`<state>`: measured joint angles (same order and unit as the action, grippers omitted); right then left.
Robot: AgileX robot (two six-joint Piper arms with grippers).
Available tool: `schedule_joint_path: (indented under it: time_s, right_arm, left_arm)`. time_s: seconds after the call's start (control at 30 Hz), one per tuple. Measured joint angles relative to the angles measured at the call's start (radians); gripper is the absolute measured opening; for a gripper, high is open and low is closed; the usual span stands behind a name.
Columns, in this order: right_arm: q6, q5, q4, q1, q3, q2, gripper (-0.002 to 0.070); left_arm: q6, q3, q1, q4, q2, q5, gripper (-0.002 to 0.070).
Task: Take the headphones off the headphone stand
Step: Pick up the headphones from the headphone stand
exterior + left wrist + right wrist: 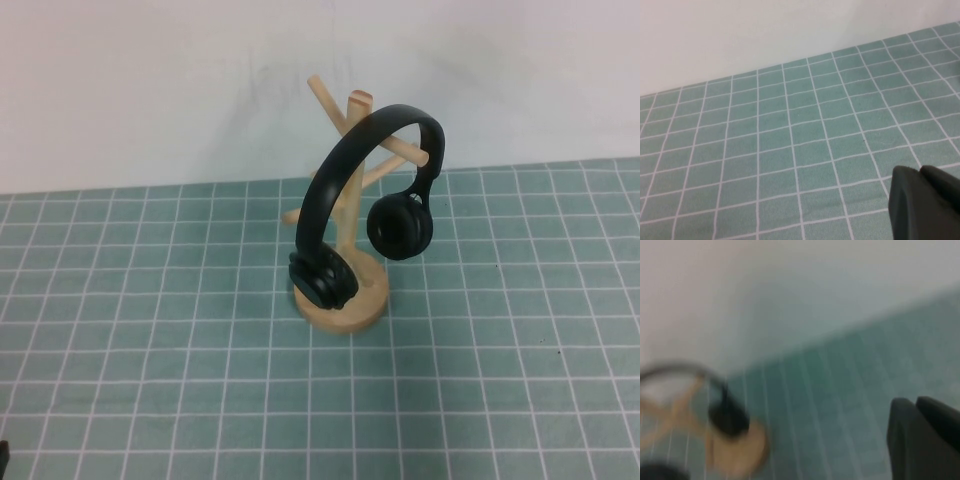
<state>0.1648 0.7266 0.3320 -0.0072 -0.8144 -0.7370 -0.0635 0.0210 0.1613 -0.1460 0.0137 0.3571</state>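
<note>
The matte black headphones hang by their headband over the slanted pegs of the light wooden headphone stand, in the middle of the table in the high view. One ear cup rests low by the disc base and the other hangs free to the right. Neither arm reaches into the high view. My left gripper is shut and empty over bare checked cloth. My right gripper is shut and empty. In its blurred wrist view, the headphones and the stand are some way off from it.
A green cloth with a white grid covers the table. A white wall stands close behind the stand. A small dark part shows at the near left corner of the high view.
</note>
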Motion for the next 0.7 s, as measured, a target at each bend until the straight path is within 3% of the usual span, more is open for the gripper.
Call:
schedule_joint_path:
  time_s: [0.17, 0.37, 0.43, 0.53, 0.63, 0.7]
  right_arm:
    - [-0.584, 0.007, 0.587, 0.036, 0.093, -0.136, -0.0006]
    - [-1.070, 0.002, 1.080, 0.208, 0.110, -0.270, 0.0024]
    - [-1.159, -0.026, 1.233, 0.280, 0.110, -0.309, 0.0092]
    - [-1.293, -0.117, 1.403, 0.395, 0.110, -0.374, 0.0249]
    - [-1.313, -0.186, 1.403, 0.482, 0.072, -0.446, 0.0415]
    - [-1.306, -0.180, 1.403, 0.511, 0.030, -0.491, 0.0480]
  left_arm:
    - [0.000, 0.000, 0.000, 0.000, 0.000, 0.000, -0.0005]
    - [0.000, 0.000, 0.000, 0.000, 0.000, 0.000, -0.0005]
    - [0.000, 0.000, 0.000, 0.000, 0.000, 0.000, -0.0005]
    - [0.000, 0.000, 0.000, 0.000, 0.000, 0.000, -0.0005]
    - [0.000, 0.000, 0.000, 0.000, 0.000, 0.000, -0.0005]
    - [0.000, 0.000, 0.000, 0.000, 0.000, 0.000, -0.0005]
